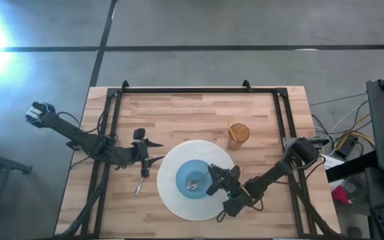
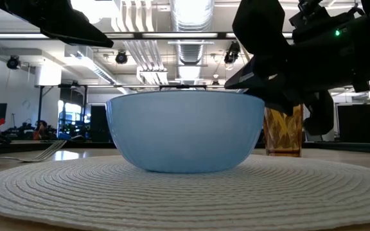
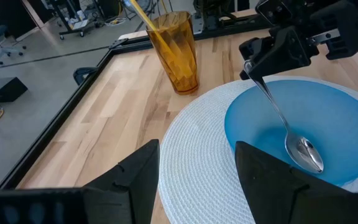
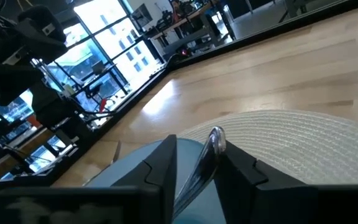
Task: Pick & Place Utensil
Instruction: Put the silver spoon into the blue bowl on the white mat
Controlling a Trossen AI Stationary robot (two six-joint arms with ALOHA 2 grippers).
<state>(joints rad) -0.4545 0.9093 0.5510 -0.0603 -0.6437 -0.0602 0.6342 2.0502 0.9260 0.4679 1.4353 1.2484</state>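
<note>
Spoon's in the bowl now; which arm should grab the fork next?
Left. Its open gripper hovers well above the fork, left of the mat. The right gripper is letting go of the spoon over the bowl.

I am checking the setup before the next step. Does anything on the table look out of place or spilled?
Nothing is spilled or damaged. The fork lies on bare wood left of the placemat, not set on it. The right gripper is letting go of the spoon with its tip in the blue bowl. The amber cup stands upright.
</note>
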